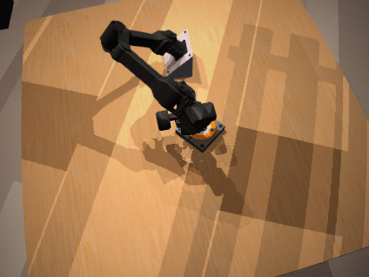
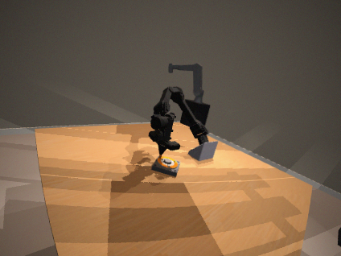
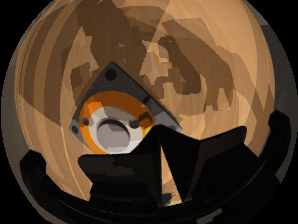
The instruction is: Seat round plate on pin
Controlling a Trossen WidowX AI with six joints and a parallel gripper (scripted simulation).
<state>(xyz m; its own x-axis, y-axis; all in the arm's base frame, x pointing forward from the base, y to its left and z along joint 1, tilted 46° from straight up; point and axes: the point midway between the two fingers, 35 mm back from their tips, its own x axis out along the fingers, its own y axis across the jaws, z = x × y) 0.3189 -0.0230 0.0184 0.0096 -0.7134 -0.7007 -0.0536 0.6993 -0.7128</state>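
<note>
1. Wood-grain bench (image 1: pixel 270 183) carries the dark square base (image 2: pixel 165 169) with the round orange-rimmed plate (image 3: pixel 113 125) on it.
2. Black claw (image 3: pixel 162 163), fingers closed on nothing, sits at the plate's rim.
3. Risk: tips slip off; the hole misses the pin.
</note>
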